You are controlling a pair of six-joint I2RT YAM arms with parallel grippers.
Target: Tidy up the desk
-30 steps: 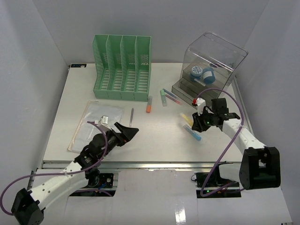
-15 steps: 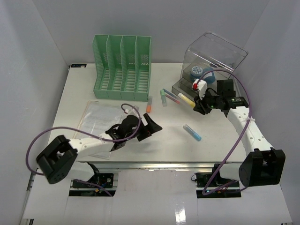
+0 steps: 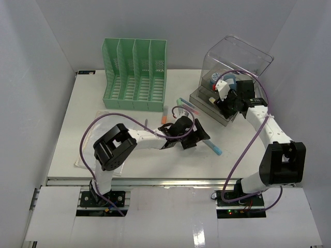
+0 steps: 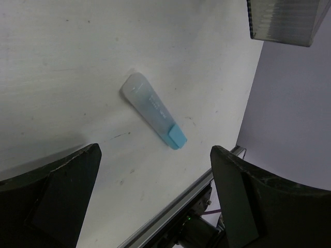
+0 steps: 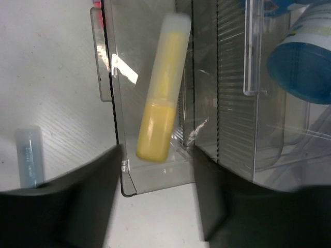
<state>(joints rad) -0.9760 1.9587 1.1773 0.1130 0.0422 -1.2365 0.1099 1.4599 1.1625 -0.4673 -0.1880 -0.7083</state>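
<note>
The desk point(image 3: 83, 101) is the wide white tabletop under everything in the overhead view, with its metal rail point(image 3: 165, 182) along the near edge by the arm bases. It looks rigid, flat and smooth, so nothing is to be lifted there. The loose pens are what get handled, and they will probably slide or roll on it when nudged. The left gripper point(image 4: 155, 152) reaches across to the right half and hovers with its jaws spread wide and empty above a blue highlighter point(image 4: 152, 109). The highlighter lies flat and alone on bare tabletop, some way back from the near rail. It seems a light, stiff, slick plastic tube. The best hold is likely across the middle of the barrel, jaws square to its length, closing gently so it does not squirt out. The right gripper point(image 5: 156, 155) is at the clear acrylic organizer point(image 3: 235, 67) at the far right. Its jaws stand apart, gripping nothing. A yellow highlighter point(image 5: 160, 88) lies free in the organizer's front tray, clear of both fingers. A green file rack point(image 3: 135, 75) stands at the far left-centre.
</note>
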